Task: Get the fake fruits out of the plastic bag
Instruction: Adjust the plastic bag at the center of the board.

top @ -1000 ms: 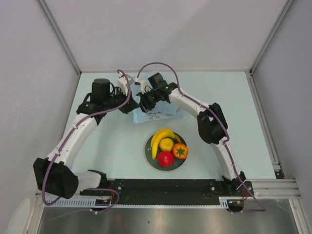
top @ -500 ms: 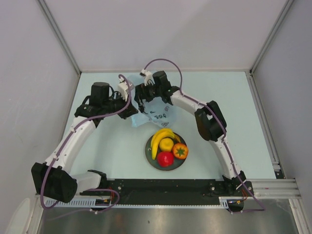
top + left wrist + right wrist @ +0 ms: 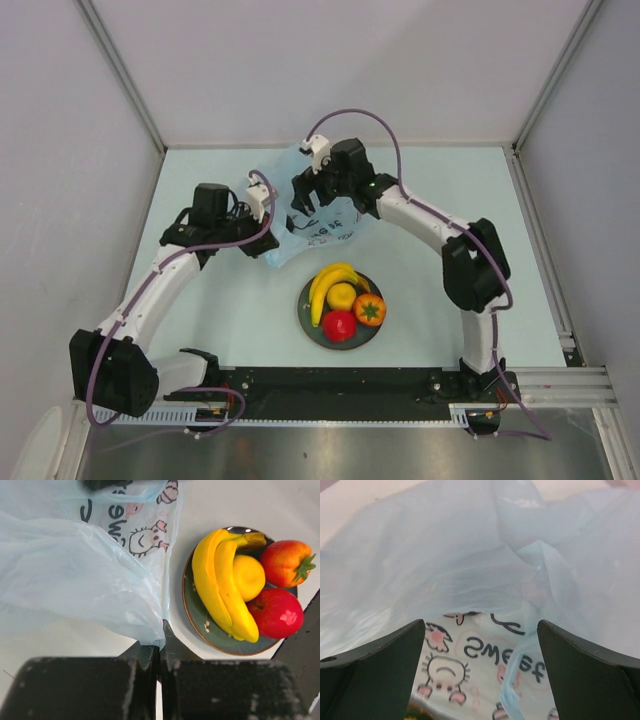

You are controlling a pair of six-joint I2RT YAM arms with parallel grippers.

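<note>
The right gripper point(image 3: 480, 655) has just been opened wide, so the bag point(image 3: 325, 230), lying just behind the plate point(image 3: 197, 615), is now held only by the left gripper point(image 3: 161, 641) clamped on its edge; four fruits point(image 3: 220, 590) are seen plated, and emptying is judged nearly done.

Top camera overlooks the whole table point(image 3: 220, 300); both wrist cameras, close and apparently angled downward, share the cartoon panel point(image 3: 470, 655) of the plastic bag point(image 3: 75, 575).

Bright, even light; wrist foregrounds blurred (soft shadows).
</note>
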